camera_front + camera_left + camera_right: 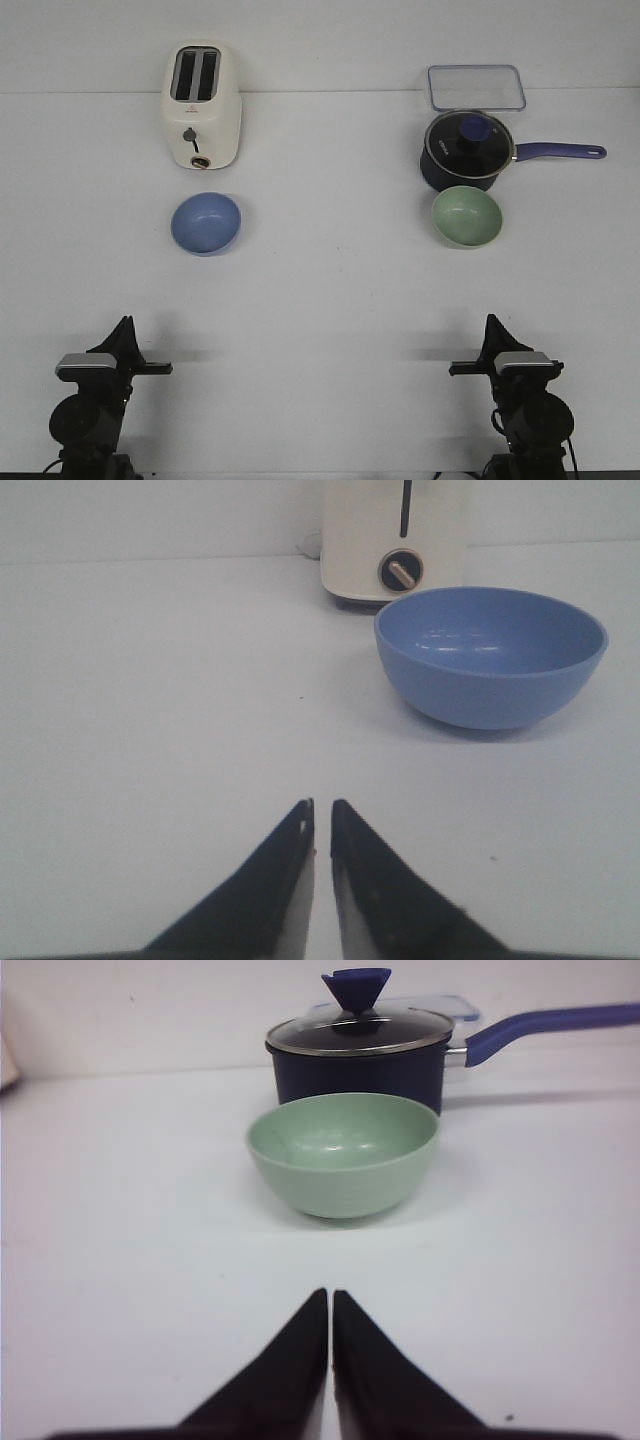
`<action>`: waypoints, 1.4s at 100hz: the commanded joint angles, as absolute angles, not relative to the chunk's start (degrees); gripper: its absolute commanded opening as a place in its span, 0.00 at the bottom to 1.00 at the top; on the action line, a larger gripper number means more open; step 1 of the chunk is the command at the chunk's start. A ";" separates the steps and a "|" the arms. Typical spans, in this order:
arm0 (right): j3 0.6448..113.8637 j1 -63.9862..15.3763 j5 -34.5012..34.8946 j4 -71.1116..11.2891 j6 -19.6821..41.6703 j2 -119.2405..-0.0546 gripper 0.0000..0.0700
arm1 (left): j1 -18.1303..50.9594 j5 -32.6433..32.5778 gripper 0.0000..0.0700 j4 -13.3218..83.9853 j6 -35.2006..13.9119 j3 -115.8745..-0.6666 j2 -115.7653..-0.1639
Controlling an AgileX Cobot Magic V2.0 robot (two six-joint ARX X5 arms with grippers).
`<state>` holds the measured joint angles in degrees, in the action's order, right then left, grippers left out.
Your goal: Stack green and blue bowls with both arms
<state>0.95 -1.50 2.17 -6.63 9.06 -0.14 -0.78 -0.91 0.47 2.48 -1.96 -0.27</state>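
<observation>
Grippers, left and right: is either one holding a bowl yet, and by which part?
Nothing is held. The left gripper is shut short of the round periwinkle blue bowl; the right gripper is shut short of the round sage green bowl.

On the plain white bench (330,300) sit a periwinkle blue bowl (205,223), a pale sage green bowl (466,216), a cream toaster (200,105) with dark slots, and a navy saucepan (465,150) with a violet-blue handle; above the bench are my two black pincers.
</observation>
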 commanded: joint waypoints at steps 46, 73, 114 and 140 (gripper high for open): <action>26.02 -1.54 -0.38 -15.79 21.85 -15.92 0.19 | -0.84 -0.62 0.02 -0.10 3.18 -0.86 -0.19; 46.54 -1.08 -1.39 -23.79 15.92 -47.64 0.56 | -0.84 -0.62 0.02 -0.08 3.18 -0.86 -0.19; 66.67 5.91 3.14 -25.78 13.63 -87.39 0.68 | -0.84 -0.62 0.02 -0.10 3.18 -0.86 -0.19; 68.38 7.53 6.55 -21.56 13.89 -96.62 0.57 | -0.84 -0.62 0.02 -0.10 3.18 -0.86 -0.19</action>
<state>66.98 7.27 5.58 -23.00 14.31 -94.98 -0.78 -0.91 0.47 2.48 -1.96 -0.27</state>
